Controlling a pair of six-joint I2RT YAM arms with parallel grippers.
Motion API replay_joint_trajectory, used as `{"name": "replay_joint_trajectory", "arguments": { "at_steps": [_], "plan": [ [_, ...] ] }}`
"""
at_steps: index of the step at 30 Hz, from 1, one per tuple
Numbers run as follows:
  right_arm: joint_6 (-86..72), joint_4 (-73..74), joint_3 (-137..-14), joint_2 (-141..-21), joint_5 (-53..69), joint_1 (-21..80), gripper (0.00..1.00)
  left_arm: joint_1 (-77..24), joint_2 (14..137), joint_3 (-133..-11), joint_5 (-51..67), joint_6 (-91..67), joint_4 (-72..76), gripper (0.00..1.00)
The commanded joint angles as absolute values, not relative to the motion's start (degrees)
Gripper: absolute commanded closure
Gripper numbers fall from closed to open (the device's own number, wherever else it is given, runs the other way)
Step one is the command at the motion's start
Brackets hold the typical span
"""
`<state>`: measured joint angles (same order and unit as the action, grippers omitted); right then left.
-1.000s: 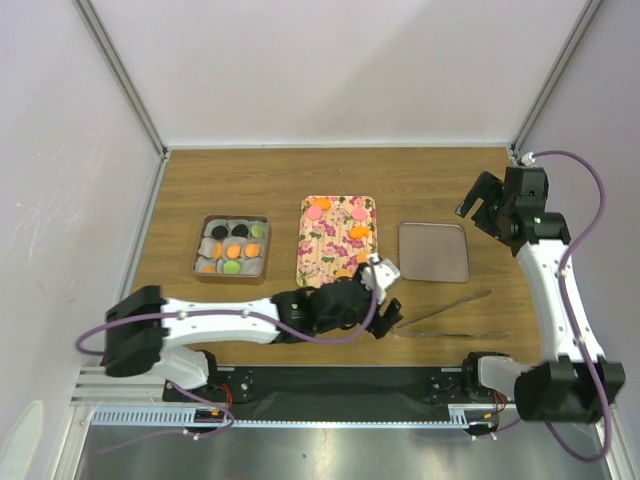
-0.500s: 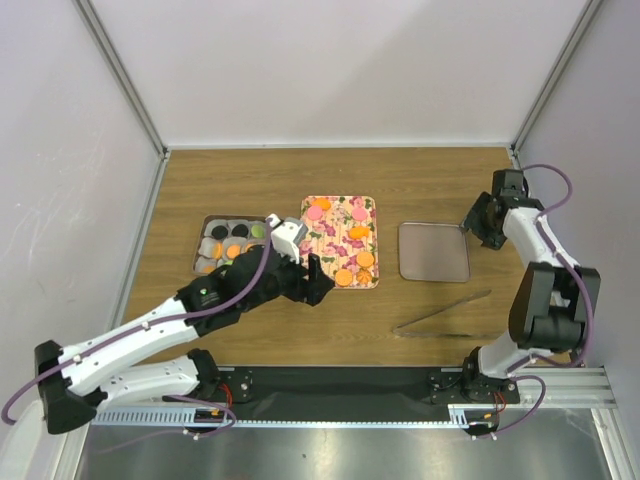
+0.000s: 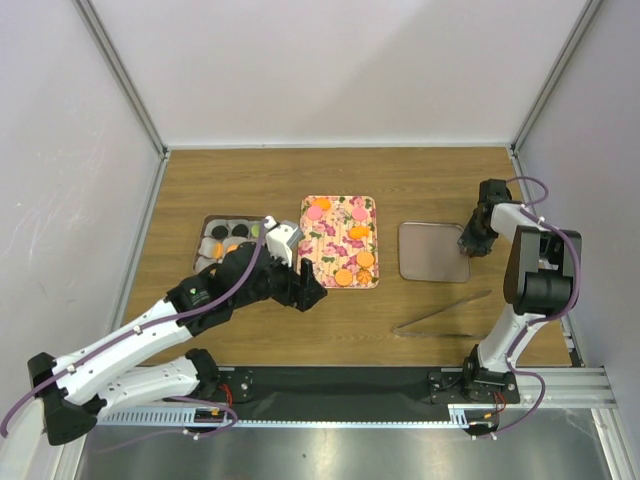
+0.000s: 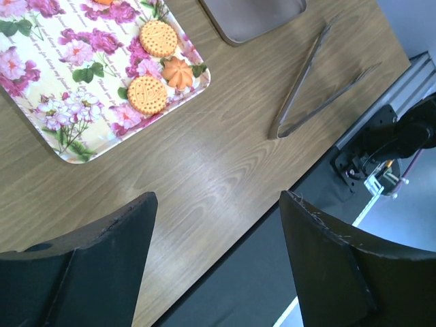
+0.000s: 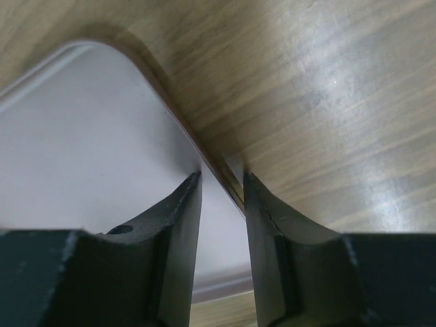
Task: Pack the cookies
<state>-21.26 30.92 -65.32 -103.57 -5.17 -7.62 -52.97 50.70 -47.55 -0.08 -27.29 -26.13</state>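
partway done, i'd judge: about seven cookies (image 3: pixel 343 277), orange and pink, lie on the floral tray (image 3: pixel 335 240), not packed. others, black, green and orange, sit in the tin (image 3: pixel 235 218) at left, partly hidden by the arm. left gripper (image 3: pixel 306 283) hangs wide and empty over the table (image 3: pixel 420 180) beside the tray's near corner. right gripper (image 5: pixel 223 176) is narrow, straddling the right rim of the lid (image 3: pixel 430 252); can't tell if it pinches. tongs (image 3: pixel 440 315) lie near the lid. left to do: put the lid on the tin.
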Motion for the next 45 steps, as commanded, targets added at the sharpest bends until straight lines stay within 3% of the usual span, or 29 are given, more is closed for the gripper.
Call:
{"name": "replay_joint_trajectory", "arguments": {
  "at_steps": [1, 6, 10, 17, 36, 45],
  "plan": [
    [-20.0, 28.5, -65.7, -106.0, -5.6, -7.6, 0.65, -51.8, 49.7, -48.1, 2.5, -25.1, -27.1, 0.21],
    [-20.0, 27.9, -66.0, -107.2, -6.1, -6.9, 0.72, -51.1, 49.7, -48.3, 3.2, -24.6, -27.4, 0.21],
    [-19.9, 27.9, -66.5, -107.8, -6.9, -6.7, 0.88, -50.8, 50.7, -48.4, 3.7, -24.4, -27.4, 0.21],
    [-19.4, 29.1, -67.6, -107.5, -8.5, -6.5, 1.00, -50.1, 51.6, -48.6, 4.0, -24.3, -26.8, 0.21],
    [-21.0, 34.1, -70.8, -96.5, -7.3, -5.7, 1.00, -41.4, 58.1, -52.4, 11.9, -25.0, -24.5, 0.20],
    [-21.6, 37.3, -72.3, -88.7, -5.3, -5.5, 1.00, -37.7, 65.7, -56.6, 18.5, -27.4, -19.9, 0.12]
  ]
}}
